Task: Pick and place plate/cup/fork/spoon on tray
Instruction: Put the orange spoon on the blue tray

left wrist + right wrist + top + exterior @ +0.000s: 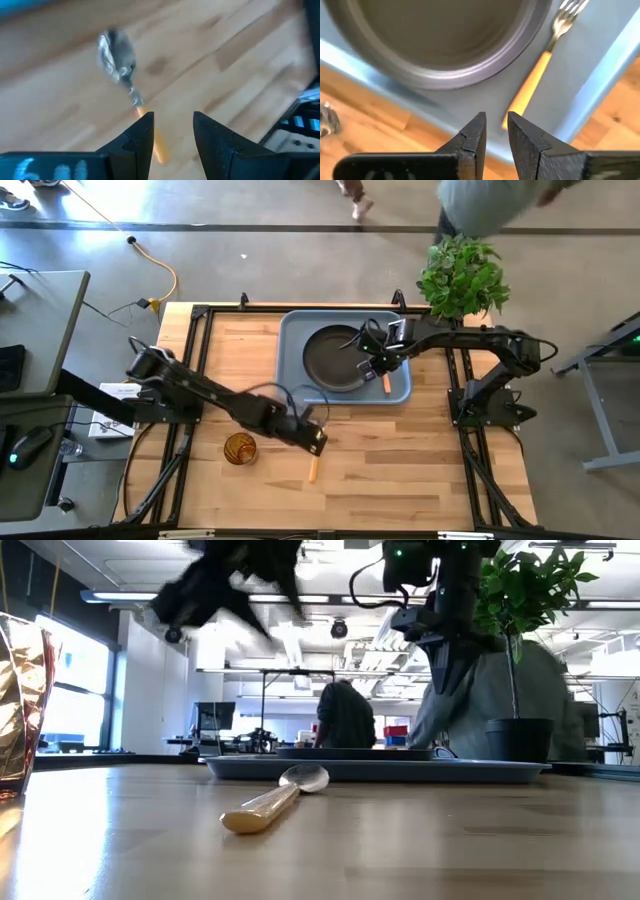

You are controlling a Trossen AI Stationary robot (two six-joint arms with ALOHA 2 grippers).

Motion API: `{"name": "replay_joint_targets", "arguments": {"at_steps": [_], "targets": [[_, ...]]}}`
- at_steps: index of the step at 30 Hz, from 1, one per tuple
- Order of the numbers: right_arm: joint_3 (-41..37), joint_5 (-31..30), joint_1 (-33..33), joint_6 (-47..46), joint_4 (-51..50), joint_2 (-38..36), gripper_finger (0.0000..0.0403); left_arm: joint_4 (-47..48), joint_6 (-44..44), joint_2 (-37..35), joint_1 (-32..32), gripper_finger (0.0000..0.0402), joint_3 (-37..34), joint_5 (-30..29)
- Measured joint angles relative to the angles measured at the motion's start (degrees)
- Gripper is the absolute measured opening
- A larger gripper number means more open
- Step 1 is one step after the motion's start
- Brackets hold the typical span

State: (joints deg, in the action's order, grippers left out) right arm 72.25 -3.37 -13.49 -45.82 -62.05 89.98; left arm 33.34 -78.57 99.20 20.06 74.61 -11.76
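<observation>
The dark plate (333, 358) lies on the blue-grey tray (292, 330) at the table's far side. The fork (386, 383), with an orange handle, lies on the tray beside the plate; it also shows in the right wrist view (540, 70). My right gripper (376, 366) hovers over the fork's handle end, its fingers a little apart (496, 125), touching nothing. The spoon (312, 468), with a metal bowl and an orange handle, lies flat on the table. My left gripper (316, 438) is open above the spoon's handle (173, 122). The amber cup (239, 448) stands on the table.
A potted plant (462, 277) stands at the table's far right corner. A person (490, 200) moves beyond the far edge. Bare wood lies at the near right of the table. The tray's right strip holds the fork.
</observation>
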Motion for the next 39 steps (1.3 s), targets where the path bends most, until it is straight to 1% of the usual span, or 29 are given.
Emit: {"name": "replay_joint_targets", "arguments": {"at_steps": [1,4,5,7,9,11,16,17,19,21,22,29,32,36,39], "targets": [[0.0,0.5,0.5,-0.4,-0.1,0.0,0.0071,-1.0,2.0,-1.1,-0.5,0.0126,0.2,-1.0],[0.0,2.2,2.4,-2.4,0.0,0.0,0.0071,2.1,8.7,-5.4,-1.9,0.0126,0.0,-3.9],[0.0,2.6,3.1,-3.3,0.0,0.0,0.0071,1.2,11.2,-6.6,-2.5,0.0126,0.1,-4.5],[0.0,4.1,4.5,-5.3,0.5,0.0,0.0071,3.8,16.3,-9.6,-3.6,0.0126,0.1,-5.3],[0.0,4.6,6.1,-8.1,0.7,0.0,0.0071,3.5,22.0,-12.5,-5.0,0.0126,0.1,-5.4],[0.0,6.0,7.8,-11.4,1.6,0.0,0.0071,5.8,27.4,-15.4,-6.5,0.0126,0.1,-5.4],[0.0,8.0,12.5,-18.4,4.2,0.0,0.0071,7.8,40.1,-21.7,-10.0,0.0126,0.1,-5.8],[0.0,8.0,13.4,-19.9,4.4,0.0,0.0071,7.3,42.0,-22.9,-10.5,0.0126,0.2,-5.9],[0.0,7.9,15.1,-23.0,6.4,0.0,0.0071,10.0,45.4,-24.9,-11.7,0.0126,0.1,-5.9],[0.0,7.8,16.7,-26.3,7.6,0.0,0.0071,9.6,48.4,-26.7,-12.6,0.0126,0.1,-5.8],[0.0,7.7,17.4,-27.9,8.6,0.0,0.0071,11.1,49.7,-27.6,-13.2,0.0126,0.1,-5.8],[0.0,4.8,22.9,-38.3,16.6,0.3,0.0076,13.5,57.6,-32.7,-16.7,0.0126,0.1,-5.8],[0.0,2.8,25.2,-41.8,21.9,0.8,0.0092,14.1,60.0,-34.6,-18.3,0.0126,0.1,-5.5],[0.0,-0.6,27.5,-45.4,29.6,1.3,0.0123,15.1,62.7,-36.8,-20.2,0.0126,0.1,-5.1],[0.0,-4.5,28.4,-45.8,37.4,1.3,0.0136,15.6,64.3,-38.3,-21.3,0.0126,0.1,-5.1]]}}
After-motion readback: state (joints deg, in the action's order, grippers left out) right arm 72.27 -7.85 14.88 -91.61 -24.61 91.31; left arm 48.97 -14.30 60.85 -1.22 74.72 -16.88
